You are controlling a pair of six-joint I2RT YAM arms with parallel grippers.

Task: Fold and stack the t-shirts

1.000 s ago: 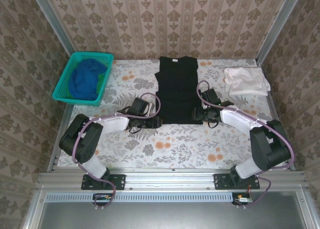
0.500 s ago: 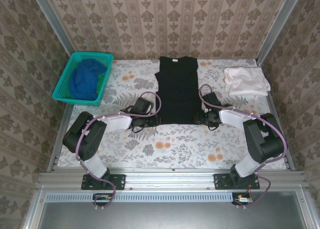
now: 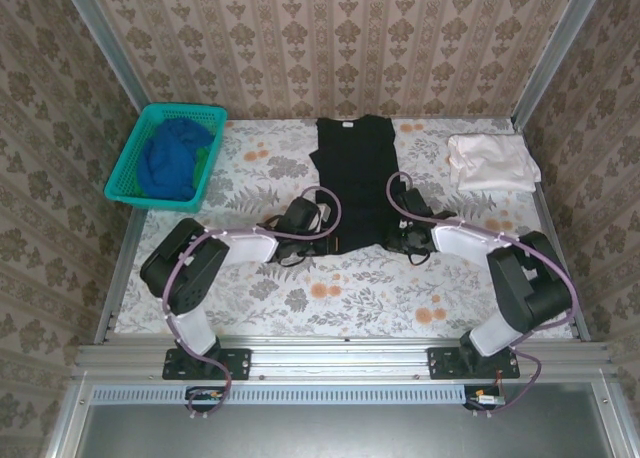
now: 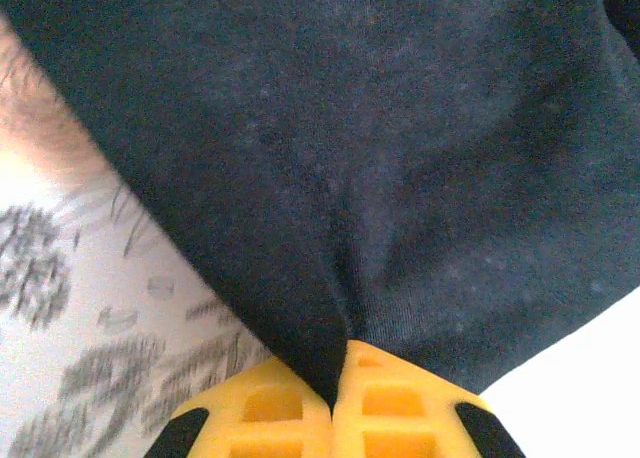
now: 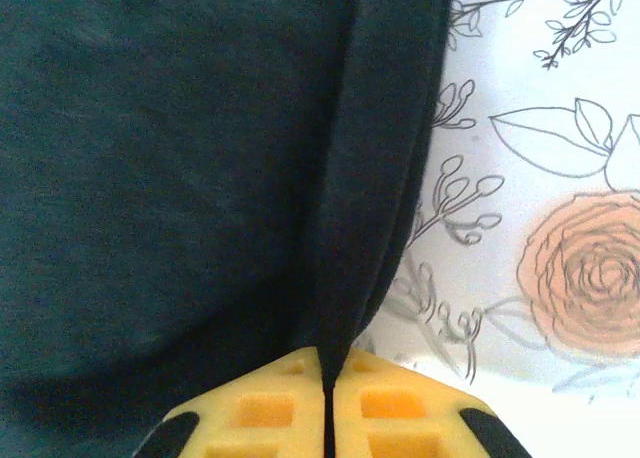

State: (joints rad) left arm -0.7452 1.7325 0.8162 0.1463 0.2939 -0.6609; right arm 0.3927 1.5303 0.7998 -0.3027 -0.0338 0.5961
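Folding of the black t-shirt (image 3: 352,173) is the step in hand. It lies flat in the middle of the table (image 3: 330,298), collar toward the far edge and hem toward the near side. It looks narrow, so the sides seem to be tucked in already.

The left gripper (image 3: 322,236) sits at the hem's left corner and the right gripper (image 3: 395,238) at its right corner. In the left wrist view the yellow fingers (image 4: 280,408) are pressed together with a bunch of dark cloth drawn up between them. In the right wrist view the other pair (image 5: 400,403) is likewise closed on a doubled edge of the cloth, with the flowered table cover showing just beside it. Both jaws are therefore pinching the hem.

A pale t-shirt (image 3: 488,163) rests folded at the far right corner, probably the start of the stack. A blue t-shirt (image 3: 170,158) is crumpled in the teal basket (image 3: 122,178) at the far left corner, not yet folded.

Next, both arms would need to lift the hem together, carry it level toward the collar and lay it down so the edges meet. Uneven lifting would skew the fold. Pulling too hard could drag the whole shirt along the surface.
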